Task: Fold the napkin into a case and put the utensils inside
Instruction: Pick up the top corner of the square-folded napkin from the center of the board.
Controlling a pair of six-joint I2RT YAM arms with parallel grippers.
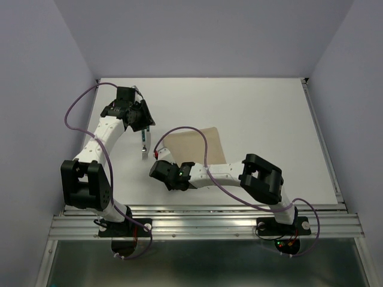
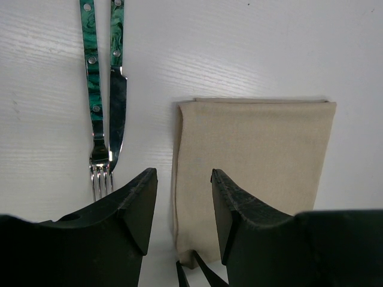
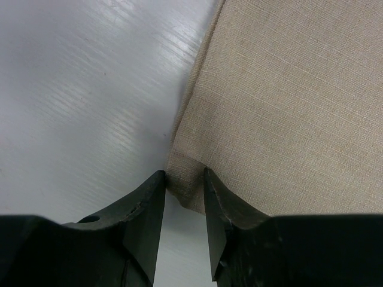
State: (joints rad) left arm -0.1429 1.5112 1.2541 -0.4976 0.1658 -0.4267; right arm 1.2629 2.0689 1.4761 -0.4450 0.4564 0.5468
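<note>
Right gripper astride napkin, 7 o'clock corner, jaws part-open — hold unclear; pinch both layers before lifting. Left gripper part-open, empty — utensils at 9 o'clock.

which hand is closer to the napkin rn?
Right. The right hand straddles a corner of the napkin; the left hand is off to its left, by the utensils.

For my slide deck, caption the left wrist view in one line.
Left end effector open, facing the folded napkin; green-handled fork and knife lie beside it.
</note>
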